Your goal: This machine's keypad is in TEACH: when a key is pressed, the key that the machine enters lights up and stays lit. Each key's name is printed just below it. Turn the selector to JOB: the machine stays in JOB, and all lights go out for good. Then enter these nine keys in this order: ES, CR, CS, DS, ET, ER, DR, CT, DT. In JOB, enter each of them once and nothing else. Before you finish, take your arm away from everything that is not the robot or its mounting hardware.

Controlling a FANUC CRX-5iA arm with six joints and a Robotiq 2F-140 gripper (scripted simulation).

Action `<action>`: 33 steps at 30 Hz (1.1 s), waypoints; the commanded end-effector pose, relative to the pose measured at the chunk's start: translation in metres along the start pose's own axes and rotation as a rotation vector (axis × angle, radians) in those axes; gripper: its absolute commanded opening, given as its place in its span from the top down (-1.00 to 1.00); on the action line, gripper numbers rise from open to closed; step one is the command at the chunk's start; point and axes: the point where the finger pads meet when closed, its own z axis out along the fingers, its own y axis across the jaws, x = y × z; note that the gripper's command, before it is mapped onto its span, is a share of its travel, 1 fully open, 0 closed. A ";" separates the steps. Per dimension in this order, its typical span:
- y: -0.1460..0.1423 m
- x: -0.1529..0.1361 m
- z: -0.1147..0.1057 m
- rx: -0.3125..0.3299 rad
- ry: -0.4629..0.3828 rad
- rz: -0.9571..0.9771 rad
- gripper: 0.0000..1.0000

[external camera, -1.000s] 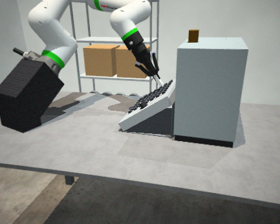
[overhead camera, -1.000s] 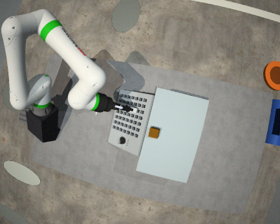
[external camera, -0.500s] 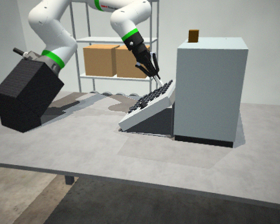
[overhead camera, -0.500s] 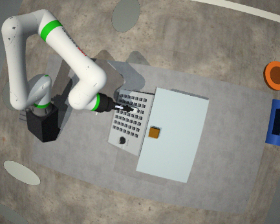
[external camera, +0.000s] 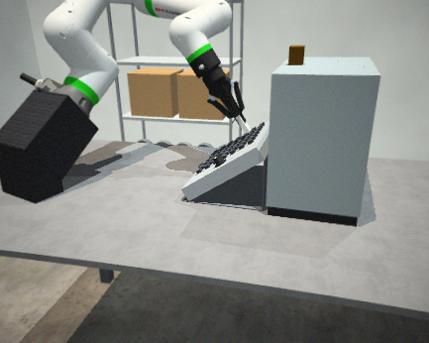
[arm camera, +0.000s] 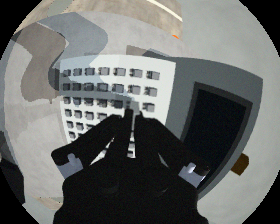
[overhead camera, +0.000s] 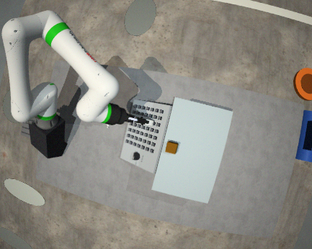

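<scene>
Where the sloped keypad [overhead camera: 145, 134] leans against the pale grey machine cabinet [overhead camera: 193, 151], its rows of dark keys [overhead camera: 143, 138] face up and away from the cabinet, and a black round selector [overhead camera: 136, 155] sits at the panel's low corner. None of the keys appears lit; their printed names are too small to read. The claw [overhead camera: 147, 122] is shut tight on a thin pale stick jutting past its fingers, its tip down among the upper key rows near the cabinet; whether it touches a key cannot be told. A small brown block [overhead camera: 171, 147] rests on the cabinet's top. All stands on a grey surface [external camera: 135, 233], with a shelf rack [external camera: 116, 74] holding cardboard boxes [external camera: 152, 92] behind.
</scene>
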 end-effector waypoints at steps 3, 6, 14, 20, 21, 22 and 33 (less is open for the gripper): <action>0.000 0.000 0.001 0.000 0.000 0.000 1.00; 0.000 0.000 0.003 0.000 0.000 0.000 1.00; 0.000 0.000 0.008 0.000 0.000 0.000 1.00; 0.000 0.000 0.010 0.000 0.000 0.000 1.00; 0.000 0.000 0.010 0.000 0.000 0.000 1.00; 0.000 0.000 0.011 0.000 0.000 0.000 1.00; 0.000 0.000 0.013 0.000 0.000 0.000 1.00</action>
